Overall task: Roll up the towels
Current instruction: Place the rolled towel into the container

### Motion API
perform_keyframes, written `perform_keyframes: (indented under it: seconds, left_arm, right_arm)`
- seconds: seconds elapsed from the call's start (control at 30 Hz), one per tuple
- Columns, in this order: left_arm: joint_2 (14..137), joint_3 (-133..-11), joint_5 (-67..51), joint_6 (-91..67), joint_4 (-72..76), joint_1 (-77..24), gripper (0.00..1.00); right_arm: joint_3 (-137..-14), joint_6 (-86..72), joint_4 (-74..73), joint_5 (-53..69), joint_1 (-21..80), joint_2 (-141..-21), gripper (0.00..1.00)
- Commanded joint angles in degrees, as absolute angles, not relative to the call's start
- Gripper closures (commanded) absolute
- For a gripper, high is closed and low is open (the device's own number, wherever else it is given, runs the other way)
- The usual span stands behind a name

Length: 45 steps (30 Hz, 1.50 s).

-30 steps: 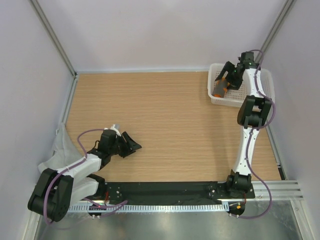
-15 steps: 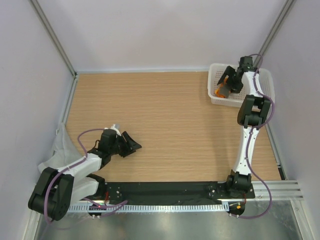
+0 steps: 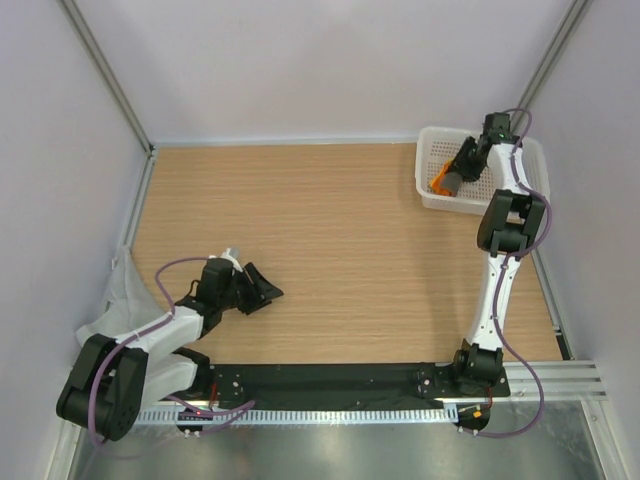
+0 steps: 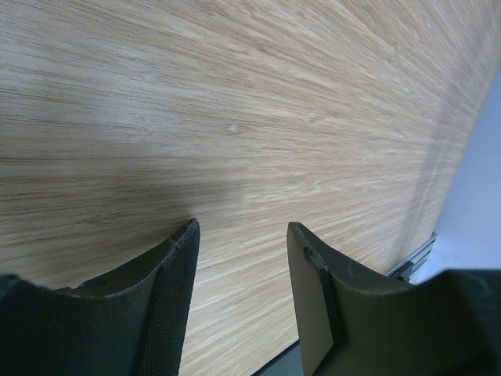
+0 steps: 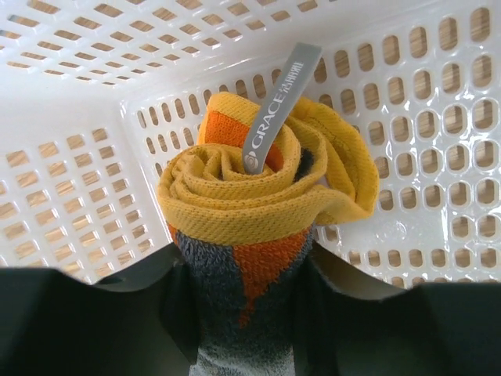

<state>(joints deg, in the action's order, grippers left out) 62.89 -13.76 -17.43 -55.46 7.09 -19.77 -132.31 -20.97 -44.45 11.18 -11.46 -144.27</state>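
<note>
The right gripper (image 5: pixel 244 270) is clamped across the rolled orange towel (image 5: pixel 250 180) inside the basket (image 5: pixel 78 78), probably to keep the roll tight, while the left gripper (image 4: pixel 241 231), jaws apart and empty, waits low over the counter (image 4: pixel 235 94).

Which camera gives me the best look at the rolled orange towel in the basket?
Right wrist: the rolled orange towel fills the frame, yellow spiral and grey tag clear, pinched in the right tool. Top external shows only an orange speck in the basket; left wrist shows none.
</note>
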Motion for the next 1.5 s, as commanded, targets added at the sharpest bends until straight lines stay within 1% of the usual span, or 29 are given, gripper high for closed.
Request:
perform_keyframes:
  seconds: [0.0,0.03,0.17,0.33,0.43,0.47,0.5,0.57,0.63,0.7,0.93,1.0,1.03,1.23,1.37,1.4,1.47]
  left_arm:
    - [64.6,-12.9,-13.4,-53.7,2.5,-20.0,0.49]
    - [64.6,-12.9,-13.5,-53.7,2.5,-20.0,0.49]
    - [64.8,-13.0,-13.5,-53.7,2.5,-20.0,0.49]
    - [64.9,-13.0,-13.4,-53.6,2.5,-20.0,0.49]
    - [64.9,-12.9,-13.4,-53.6,2.5,-20.0,0.49]
    - [65.0,-13.0,-13.4,-53.6,2.5,-20.0,0.49]
    - [64.9,-13.0,-13.5,-53.6,2.5,-20.0,0.49]
    - [64.9,-13.0,-13.5,-53.6,2.5,-20.0,0.49]
    - [64.9,-13.1,-13.5,-53.7,2.5,-20.0,0.49]
    - [64.9,-13.1,-13.5,-53.6,2.5,-20.0,0.49]
    - [64.9,-13.1,-13.5,-53.6,2.5,-20.0,0.49]
    - [64.9,-13.0,-13.4,-53.6,2.5,-20.0,0.49]
    - [64.9,-13.0,-13.4,-53.6,2.5,-20.0,0.49]
    - [64.8,-12.9,-13.5,-53.6,2.5,-20.0,0.49]
    - [64.7,-13.0,-13.4,-53.6,2.5,-20.0,0.49]
    - [64.7,-13.0,-13.4,-53.6,2.5,-20.0,0.49]
    - [64.7,-13.0,-13.5,-53.6,2.5,-20.0,0.49]
  right_arm:
    - [-134.5,-21.1,-41.8,17.3,-11.4,-145.3,0.59]
    - [-134.3,-21.3,-41.2,18.4,-11.4,-145.5,0.63]
    - [-133.4,-21.3,-38.7,25.2,-10.8,-146.1,0.68]
    - [-131.0,-20.6,-34.0,34.4,-8.9,-144.5,0.69]
    - [-133.2,-20.0,-35.6,34.8,-8.4,-144.8,0.69]
    - [-134.2,-19.5,-36.8,32.7,-8.2,-145.4,0.69]
    - [-135.2,-18.0,-39.4,31.0,-8.0,-145.5,0.61]
    - [-136.8,-16.6,-42.0,24.4,-7.0,-145.7,0.39]
    - [-137.3,-14.9,-44.4,20.8,-6.3,-145.5,0.22]
    - [-137.3,-14.2,-45.9,16.1,-5.5,-145.1,0.17]
    - [-136.2,-15.5,-46.5,12.8,-4.4,-141.3,0.13]
    - [-136.5,-15.9,-46.8,12.0,-4.1,-140.1,0.09]
    - [-137.1,-16.2,-47.1,10.5,-4.0,-139.1,0.04]
    - [-138.9,-17.3,-49.8,5.8,-4.0,-135.4,0.01]
    - [-138.0,-17.8,-50.0,4.0,-4.0,-133.9,0.01]
    - [-137.6,-17.8,-49.7,4.1,-4.0,-133.8,0.03]
    - [-136.9,-18.0,-49.3,4.7,-4.0,-134.1,0.12]
